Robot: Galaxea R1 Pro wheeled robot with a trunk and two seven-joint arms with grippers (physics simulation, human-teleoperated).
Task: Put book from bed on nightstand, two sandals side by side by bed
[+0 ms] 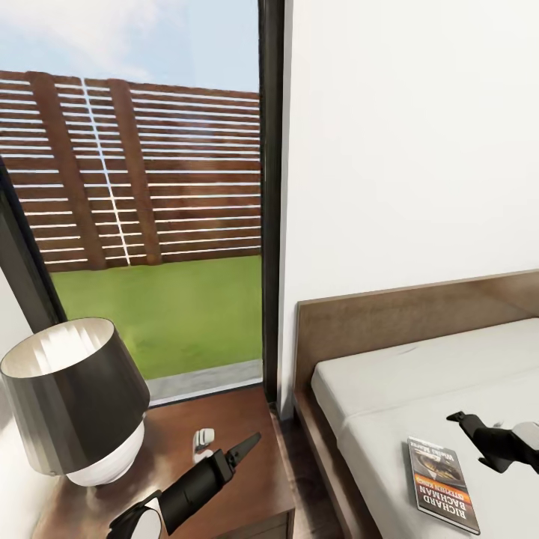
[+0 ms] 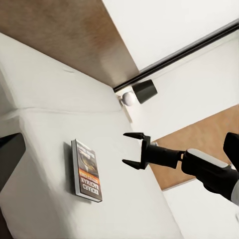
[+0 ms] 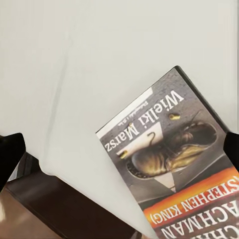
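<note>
Starting at the left of the head view, a table lamp with a dark conical shade and white round base [image 1: 75, 404] takes up the near corner of the small dark brown glossy wooden nightstand [image 1: 224, 427], and a small white object [image 1: 203, 440] sits on the wood just beside it, so the free landing space for a book looks to me like the strip toward the bed. Over that strip hangs the black left gripper [image 1: 247, 443], its tip pointing up and toward the bed; from these angles I cannot tell whether its jaws are parted or together, and nothing appears to be in them. Behind stands the tall black-framed window [image 1: 271, 187] with a slatted brown fence [image 1: 135, 165] and green lawn [image 1: 165, 307] outside, then the plain white wall [image 1: 419, 135]. Moving right, the low dark brown wooden headboard [image 1: 404, 314] and pale grey-white mattress of the bed [image 1: 419, 374] come in, and near the mattress's edge lies the thin dark grey paperback book with the orange band [image 1: 443, 483], flat, cover up. Just right of it the black right gripper [image 1: 468, 421] hovers with jaws spread wide and empty, which is clearest in the left wrist view [image 2: 133, 148]; its own camera looks straight down at the cover [image 3: 174, 164]. My read: it is lining up for the pick, and a flat thin book on soft bedding will be awkward to pinch.
</note>
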